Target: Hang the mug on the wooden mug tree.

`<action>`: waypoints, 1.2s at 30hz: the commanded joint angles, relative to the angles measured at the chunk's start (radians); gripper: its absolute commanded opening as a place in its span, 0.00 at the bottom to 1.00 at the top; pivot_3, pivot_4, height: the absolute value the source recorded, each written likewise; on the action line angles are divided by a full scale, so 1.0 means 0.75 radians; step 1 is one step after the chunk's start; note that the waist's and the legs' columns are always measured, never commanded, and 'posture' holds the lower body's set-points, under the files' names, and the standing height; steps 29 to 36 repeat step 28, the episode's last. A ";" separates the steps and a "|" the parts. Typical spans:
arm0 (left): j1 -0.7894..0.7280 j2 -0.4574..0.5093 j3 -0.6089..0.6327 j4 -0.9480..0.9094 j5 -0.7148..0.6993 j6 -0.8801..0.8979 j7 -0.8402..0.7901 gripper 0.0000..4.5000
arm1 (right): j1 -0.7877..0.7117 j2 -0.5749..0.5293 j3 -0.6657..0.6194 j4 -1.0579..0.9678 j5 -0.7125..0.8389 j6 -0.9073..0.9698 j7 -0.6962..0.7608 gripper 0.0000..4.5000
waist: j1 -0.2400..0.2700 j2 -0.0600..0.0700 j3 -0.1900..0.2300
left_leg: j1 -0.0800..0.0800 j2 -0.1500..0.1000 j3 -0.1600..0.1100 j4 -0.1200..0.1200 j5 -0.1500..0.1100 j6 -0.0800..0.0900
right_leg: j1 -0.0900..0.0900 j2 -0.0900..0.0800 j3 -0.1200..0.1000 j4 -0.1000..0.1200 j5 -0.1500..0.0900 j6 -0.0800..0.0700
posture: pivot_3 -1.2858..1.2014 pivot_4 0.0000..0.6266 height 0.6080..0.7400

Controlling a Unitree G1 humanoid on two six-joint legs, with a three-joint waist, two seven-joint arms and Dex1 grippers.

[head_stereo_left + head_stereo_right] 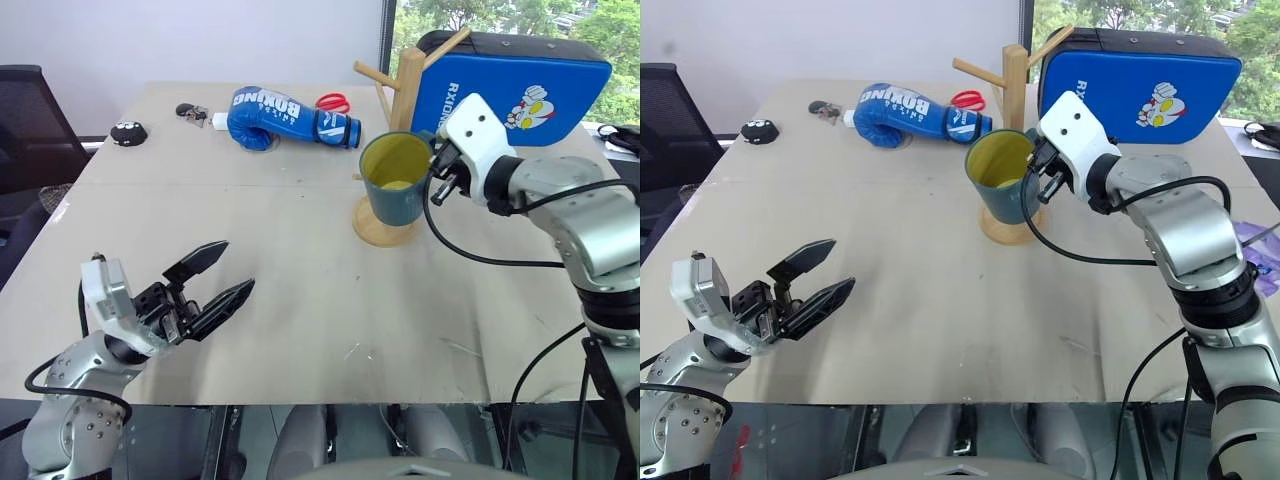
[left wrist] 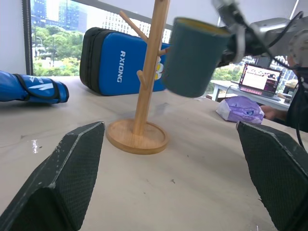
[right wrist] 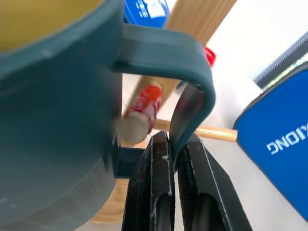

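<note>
The teal mug (image 1: 393, 180) with its yellow inside hangs in the air just in front of the wooden mug tree (image 1: 408, 85), above the tree's round base (image 1: 372, 230). My right gripper (image 1: 438, 172) is shut on the mug's loop handle (image 3: 192, 77). In the right wrist view a red-tipped peg (image 3: 143, 109) shows through the handle loop, close behind it. My left gripper (image 1: 236, 266) stands open over the near left of the table, well away from the mug, with nothing between its fingers (image 2: 72, 178).
A blue boxing glove (image 1: 290, 118) and red scissors (image 1: 333, 102) lie at the back of the table (image 1: 300, 300). A blue case (image 1: 520, 95) stands behind the tree. Keys (image 1: 190, 111) and a small black object (image 1: 127, 132) sit at the back left. A purple bag (image 2: 239, 109) lies to the right.
</note>
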 commanded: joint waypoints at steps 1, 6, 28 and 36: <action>-0.001 0.001 -0.005 -0.084 -0.028 -0.004 0.017 1.00 | -0.001 -0.058 0.010 0.018 -0.053 -0.055 0.036 0.20 | 0.003 0.000 0.000 | -0.001 -0.001 0.000 0.000 0.000 0.000 | -0.001 -0.001 0.000 0.000 0.000 0.000 | 0.52 0.24 1.00; 0.003 0.008 -0.013 -0.143 -0.055 0.032 0.055 1.00 | 0.110 -0.078 -0.193 -0.126 0.073 -0.046 0.094 0.57 | 0.001 0.000 0.000 | -0.003 -0.001 0.000 0.000 0.000 0.000 | -0.002 -0.001 0.000 -0.001 0.000 0.001 | 0.52 0.24 1.00; 0.021 0.220 -0.139 -0.045 0.236 0.196 0.163 1.00 | 1.499 -0.075 -0.913 -0.412 0.297 -0.614 0.392 1.00 | -0.002 -0.005 -0.002 | 0.010 0.002 0.001 -0.001 0.000 0.001 | 0.007 0.002 0.002 0.000 -0.003 0.005 | 0.52 0.24 1.00; 0.021 0.220 -0.139 -0.045 0.236 0.196 0.163 1.00 | 1.499 -0.075 -0.913 -0.412 0.297 -0.614 0.392 1.00 | -0.002 -0.005 -0.002 | 0.010 0.002 0.001 -0.001 0.000 0.001 | 0.007 0.002 0.002 0.000 -0.003 0.005 | 0.52 0.24 1.00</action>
